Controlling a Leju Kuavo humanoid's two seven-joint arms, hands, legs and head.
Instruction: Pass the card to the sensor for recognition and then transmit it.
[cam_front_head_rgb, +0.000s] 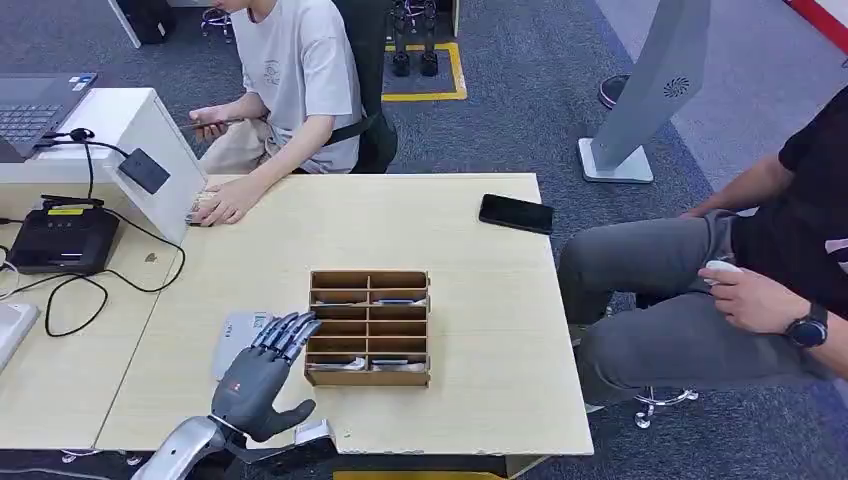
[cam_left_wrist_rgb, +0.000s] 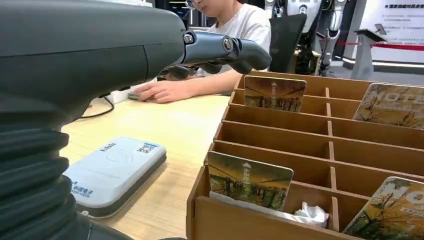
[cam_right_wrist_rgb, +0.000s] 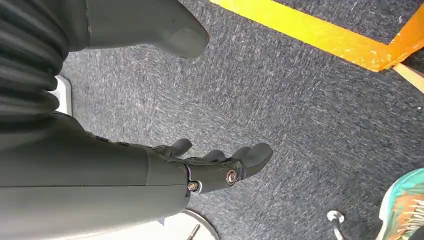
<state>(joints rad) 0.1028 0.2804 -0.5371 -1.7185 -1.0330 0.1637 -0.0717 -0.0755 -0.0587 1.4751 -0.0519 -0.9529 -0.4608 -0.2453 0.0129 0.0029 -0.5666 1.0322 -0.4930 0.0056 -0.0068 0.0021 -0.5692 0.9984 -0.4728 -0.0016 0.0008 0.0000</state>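
Observation:
A wooden card box (cam_front_head_rgb: 369, 327) with several slots stands mid-table; cards with a hotel picture (cam_left_wrist_rgb: 249, 180) stick up in some slots. Just left of the box lies a flat white card sensor (cam_front_head_rgb: 238, 333), also close by as the sensor (cam_left_wrist_rgb: 114, 167) in the left wrist view. My left hand (cam_front_head_rgb: 262, 370) hovers over the sensor beside the box's left wall, fingers spread and pointing forward, holding nothing. My left hand's fingers (cam_left_wrist_rgb: 220, 50) stay just left of the box, not over its rows. My right hand (cam_right_wrist_rgb: 210, 165) hangs over the carpet, fingers loosely apart and empty.
A person in a white shirt (cam_front_head_rgb: 295, 70) sits at the far side, one hand on the table by a white stand (cam_front_head_rgb: 150, 160). A black phone (cam_front_head_rgb: 516, 213) lies at the far right. Another person (cam_front_head_rgb: 720, 280) sits to the right. A black device with cables (cam_front_head_rgb: 62, 240) sits left.

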